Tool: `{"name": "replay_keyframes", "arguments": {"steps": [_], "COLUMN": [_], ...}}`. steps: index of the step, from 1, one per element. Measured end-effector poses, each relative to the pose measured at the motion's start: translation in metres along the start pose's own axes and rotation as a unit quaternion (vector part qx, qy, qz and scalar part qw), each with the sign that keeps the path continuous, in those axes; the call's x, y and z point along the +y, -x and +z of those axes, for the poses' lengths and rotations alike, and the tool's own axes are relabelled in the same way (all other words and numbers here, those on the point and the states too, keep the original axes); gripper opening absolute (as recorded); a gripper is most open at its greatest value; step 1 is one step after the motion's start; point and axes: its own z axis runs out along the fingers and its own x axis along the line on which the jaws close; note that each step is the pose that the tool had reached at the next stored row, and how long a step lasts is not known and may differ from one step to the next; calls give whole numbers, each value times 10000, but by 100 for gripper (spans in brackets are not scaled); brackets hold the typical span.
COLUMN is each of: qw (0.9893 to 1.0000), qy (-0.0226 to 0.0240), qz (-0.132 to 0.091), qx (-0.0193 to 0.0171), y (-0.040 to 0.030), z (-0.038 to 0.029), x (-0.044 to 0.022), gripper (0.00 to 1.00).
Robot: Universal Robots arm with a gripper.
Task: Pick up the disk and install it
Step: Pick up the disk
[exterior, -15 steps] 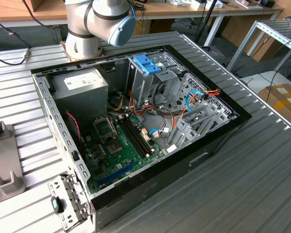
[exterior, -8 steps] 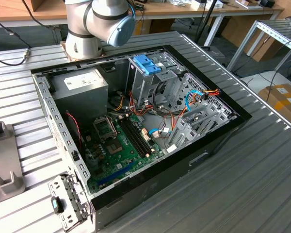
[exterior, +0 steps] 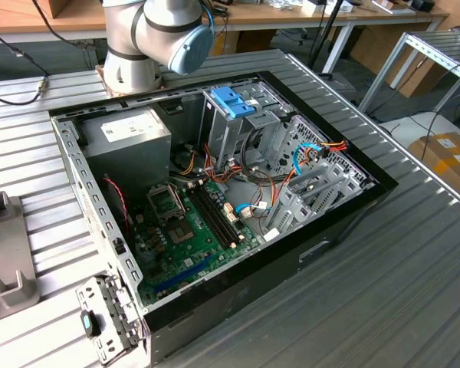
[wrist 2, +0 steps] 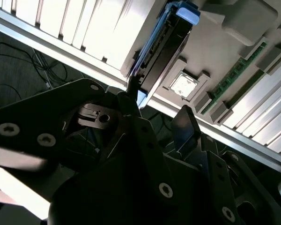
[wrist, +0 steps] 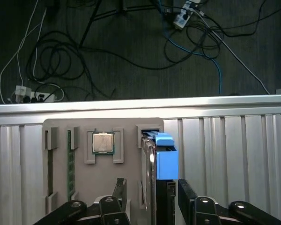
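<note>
The disk (wrist: 152, 176) stands on edge in a slot of a grey holder block (wrist: 103, 180), with its bright blue rail (wrist: 165, 157) showing. In both wrist views my gripper (wrist: 153, 185) is open and straddles the disk, one dark finger (wrist: 121, 187) on each side. A small gap shows between that finger and the disk. In the second wrist view the disk (wrist 2: 161, 49) runs away from the gripper (wrist 2: 157, 112), and its near end sits between the fingertips (wrist 2: 185, 119).
The open computer case (exterior: 345, 222) lies on the slatted metal table (exterior: 414, 291) with its motherboard (exterior: 192, 222), power-supply box (exterior: 130, 138) and drive cage topped by a blue bracket (exterior: 234, 100). The arm's base (exterior: 149, 38) stands behind it. A processor (wrist: 103, 143) and memory stick (wrist: 70, 164) sit in the holder block.
</note>
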Motion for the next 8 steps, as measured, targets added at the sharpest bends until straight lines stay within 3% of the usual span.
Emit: {"name": "replay_keyframes", "arguments": {"steps": [8], "qw": [10000], "qy": [1], "qz": [-50], "qx": [2], "y": [106], "z": [63], "x": [20], "gripper": [56]}}
